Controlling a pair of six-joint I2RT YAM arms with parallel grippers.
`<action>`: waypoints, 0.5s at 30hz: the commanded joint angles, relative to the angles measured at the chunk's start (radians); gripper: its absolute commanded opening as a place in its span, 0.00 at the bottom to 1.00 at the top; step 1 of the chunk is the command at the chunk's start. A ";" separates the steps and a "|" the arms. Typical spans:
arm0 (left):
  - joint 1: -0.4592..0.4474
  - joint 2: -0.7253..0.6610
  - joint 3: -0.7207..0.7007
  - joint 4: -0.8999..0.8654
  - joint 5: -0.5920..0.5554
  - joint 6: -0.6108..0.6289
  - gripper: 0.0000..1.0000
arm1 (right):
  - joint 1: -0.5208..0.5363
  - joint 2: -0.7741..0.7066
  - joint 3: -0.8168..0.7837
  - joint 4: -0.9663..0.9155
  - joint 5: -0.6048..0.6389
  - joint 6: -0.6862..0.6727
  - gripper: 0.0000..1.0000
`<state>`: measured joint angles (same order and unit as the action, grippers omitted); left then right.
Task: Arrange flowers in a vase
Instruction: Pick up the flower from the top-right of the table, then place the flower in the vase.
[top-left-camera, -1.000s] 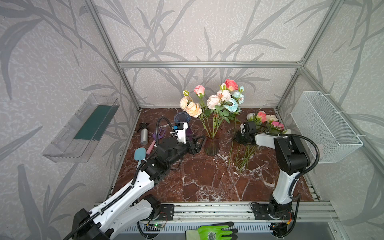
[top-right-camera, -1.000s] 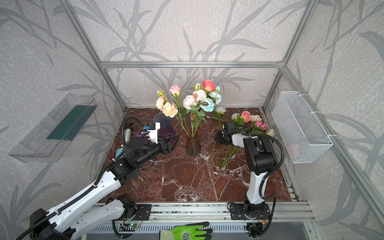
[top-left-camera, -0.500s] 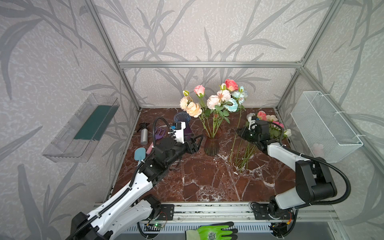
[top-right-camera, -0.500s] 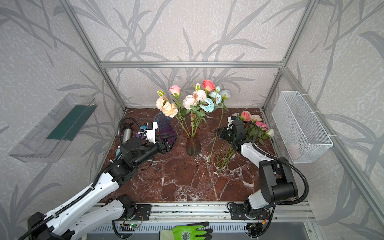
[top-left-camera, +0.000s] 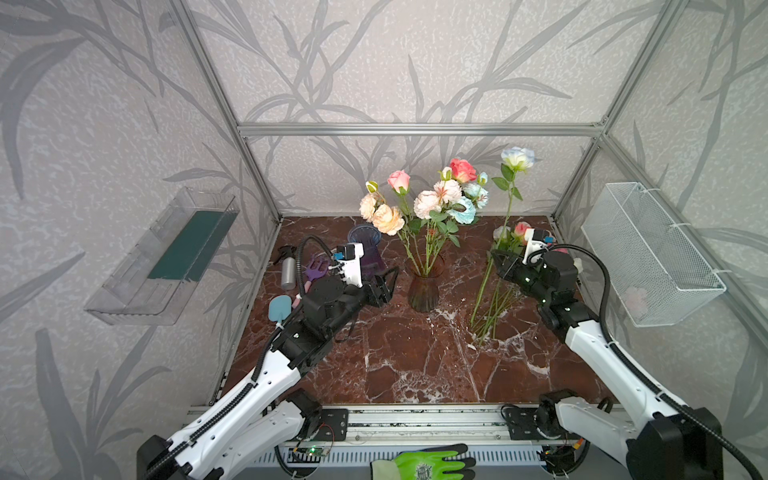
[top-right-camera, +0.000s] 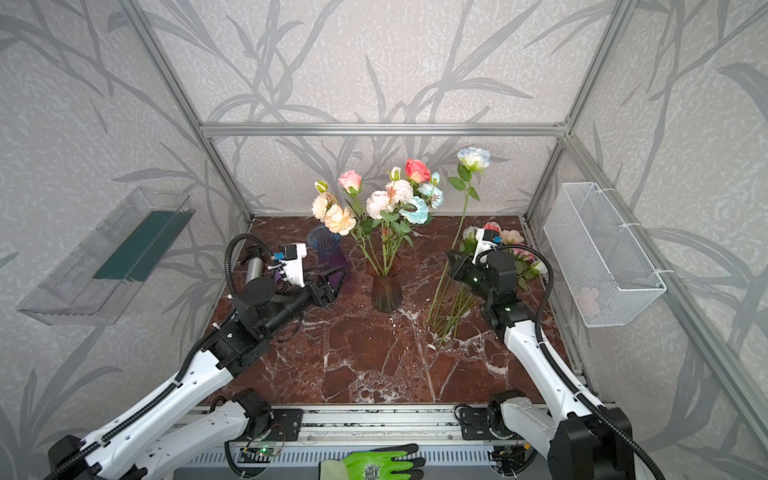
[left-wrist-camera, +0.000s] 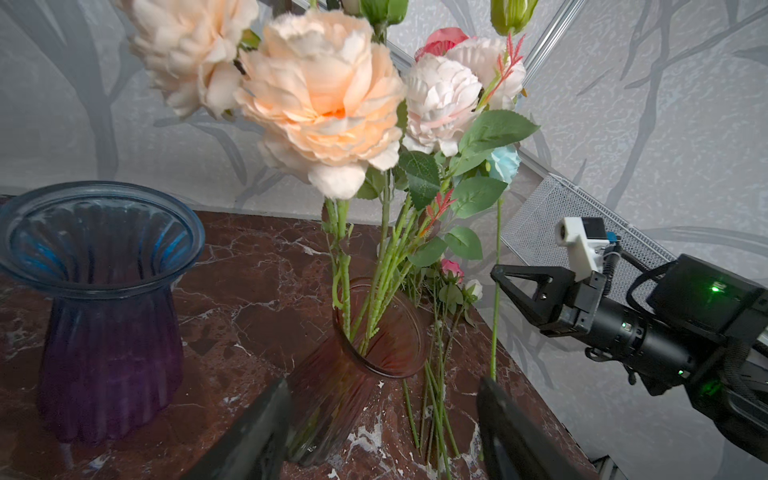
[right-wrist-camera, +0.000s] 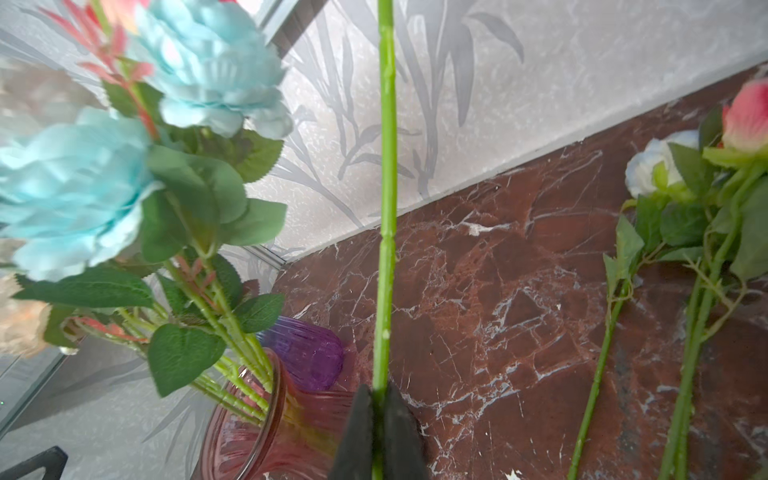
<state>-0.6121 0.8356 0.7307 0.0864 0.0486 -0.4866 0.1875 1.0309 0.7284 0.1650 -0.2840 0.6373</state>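
The right claw (right-wrist-camera: 380, 401) was pinched almost shut on the thin green stalk of a pale blue rose (top-left-camera: 516, 158). It gripped below the leaves, so the stem stood nearly upright, with the head high above and the cut end down near the loose flowers (top-left-camera: 494, 309) lying on the counter (top-left-camera: 415, 365). The rose looked light, but its smooth, narrow stem would probably swivel between the pads and its long upper part would sway. A hold just under the leaves, leaving a bare length below to feed in, seemed the safest. The red glass vase (top-left-camera: 424, 291) stood just beside it, already crowded with peach, cream, coral and blue flowers (top-left-camera: 432, 199). It looked fragile and top-heavy, so it was likely to tip if nudged. The left claw (top-left-camera: 388, 282) waited half open and empty near the vase, aimed at its base but not clearly touching it.
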 joint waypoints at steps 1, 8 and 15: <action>0.005 -0.031 0.012 -0.010 -0.072 0.048 0.72 | -0.003 -0.052 0.042 -0.057 0.020 -0.054 0.00; 0.011 -0.078 -0.003 -0.011 -0.163 0.074 0.72 | 0.023 -0.101 0.133 -0.067 0.031 -0.100 0.00; 0.030 -0.123 -0.024 -0.011 -0.275 0.065 0.72 | 0.109 -0.081 0.250 -0.015 0.059 -0.175 0.00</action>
<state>-0.5941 0.7349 0.7273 0.0753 -0.1421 -0.4290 0.2646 0.9478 0.9215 0.1001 -0.2413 0.5217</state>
